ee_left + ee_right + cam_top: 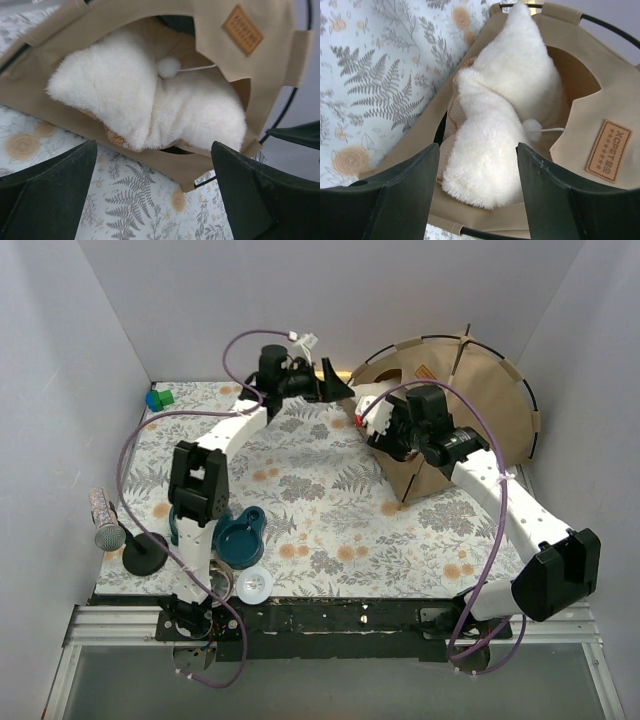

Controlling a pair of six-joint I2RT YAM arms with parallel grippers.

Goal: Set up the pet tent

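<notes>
At the near left edge of the table (300,490) we list a white lid (255,585), a teal object (240,535) and a microphone (105,520), well apart from the work. Mid-table: right gripper (477,150), fingers apart, holding nothing; left gripper (154,150), fingers wide apart, likewise empty. Far right: pet tent (470,390), standing upright, doorway facing both claws, white cushion (150,100) bulging from it. We judge the right arm nearer; the tent lies just beyond each claw.

- A robot lab test booth is showing here: plain white walls (60,370) are enclosing a table.
- Robot arms (215,455) are standing bolted to an aluminium rail (120,625), purple cables (121,465) trailing.
</notes>
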